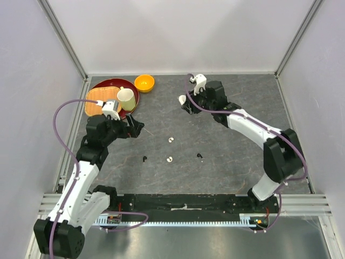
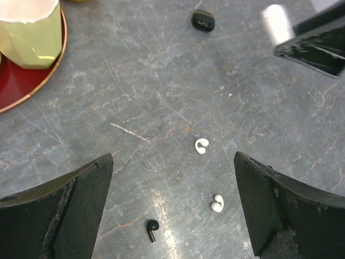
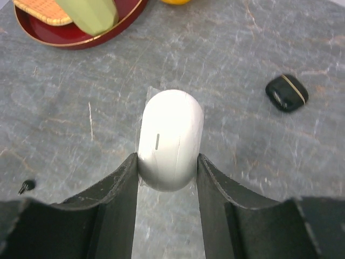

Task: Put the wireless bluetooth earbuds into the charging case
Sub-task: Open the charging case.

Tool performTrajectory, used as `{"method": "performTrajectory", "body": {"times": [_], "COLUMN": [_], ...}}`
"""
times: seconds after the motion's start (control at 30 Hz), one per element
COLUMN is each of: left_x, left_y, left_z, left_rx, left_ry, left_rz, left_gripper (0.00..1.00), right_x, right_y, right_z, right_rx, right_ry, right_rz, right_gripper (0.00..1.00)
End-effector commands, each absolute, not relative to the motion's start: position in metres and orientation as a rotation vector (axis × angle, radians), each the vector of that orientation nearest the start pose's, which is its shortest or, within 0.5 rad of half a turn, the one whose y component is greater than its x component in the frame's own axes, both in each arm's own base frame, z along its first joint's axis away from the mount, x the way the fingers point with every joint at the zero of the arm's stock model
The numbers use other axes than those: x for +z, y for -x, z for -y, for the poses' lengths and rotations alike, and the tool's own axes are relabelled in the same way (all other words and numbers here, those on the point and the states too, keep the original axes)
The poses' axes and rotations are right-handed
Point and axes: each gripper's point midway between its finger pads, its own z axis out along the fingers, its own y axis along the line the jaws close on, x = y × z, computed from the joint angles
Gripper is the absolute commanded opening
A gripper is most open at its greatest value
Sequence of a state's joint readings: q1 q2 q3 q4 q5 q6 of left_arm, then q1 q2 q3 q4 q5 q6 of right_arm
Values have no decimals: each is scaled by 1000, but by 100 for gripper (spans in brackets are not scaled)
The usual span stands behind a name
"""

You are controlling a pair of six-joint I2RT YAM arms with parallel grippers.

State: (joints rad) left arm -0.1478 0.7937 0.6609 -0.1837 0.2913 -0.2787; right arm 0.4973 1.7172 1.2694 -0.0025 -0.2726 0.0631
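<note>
Right wrist: right tool (image 3: 167, 160) clamps white case (image 3: 175, 116) bearing one dash (image 3: 157, 141).

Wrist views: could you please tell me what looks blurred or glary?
Left wrist: the white pebble-shaped case at top right is blurred; glare streaks the grey stone-look tabletop near the small black earbud. Right wrist: the pale green cup is soft.

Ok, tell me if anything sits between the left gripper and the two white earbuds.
Nothing visible does. The left gripper hangs open over the tabletop; the nearer white earbud and the farther white earbud lie in plain view between its fingers. The black earbud lies apart from both.
</note>
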Motion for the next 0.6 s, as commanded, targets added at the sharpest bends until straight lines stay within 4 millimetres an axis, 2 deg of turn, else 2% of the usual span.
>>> {"method": "performTrajectory", "body": {"times": [0.0, 0.1, 0.17, 0.2, 0.23, 0.27, 0.3, 0.33, 0.47, 0.57], "left_x": [224, 223, 221, 223, 224, 223, 222, 220, 217, 214], "left_y": [-289, -287, -286, -282, -279, -278, -275, -274, -268, -262], "left_z": [117, 123, 126, 134, 138, 142, 146, 148, 161, 172], "left_rx": [-660, -697, -715, -762, -788, -814, -845, -862, -977, -1077], "left_ry": [-65, -92, -109, -157, -189, -203, -215, -218, -235, -276], "left_rz": [-1925, -1935, -1942, -1940, -1938, -1944, -1952, -1957, -1989, -2019], "left_gripper": [99, 99, 99, 99, 99, 99, 99, 99, 99, 98], "right_x": [203, 202, 201, 200, 195, 199, 197, 190, 194, 192], "right_y": [-404, -380, -359, -348, -330, -325, -314, -299, -278, -267], "right_z": [-269, -257, -247, -249, -242, -241, -242, -235, -220, -216], "right_rx": [613, 614, 610, 621, 629, 635, 645, 648, 629, 600], "right_ry": [513, 488, 487, 501, 500, 476, 480, 473, 474, 557], "right_rz": [-1901, -1907, -1896, -1886, -1876, -1845, -1831, -1819, -1729, -1689], "right_gripper": [3, 1, 0, 0, 0, 0, 0, 0, 0, 0]}}
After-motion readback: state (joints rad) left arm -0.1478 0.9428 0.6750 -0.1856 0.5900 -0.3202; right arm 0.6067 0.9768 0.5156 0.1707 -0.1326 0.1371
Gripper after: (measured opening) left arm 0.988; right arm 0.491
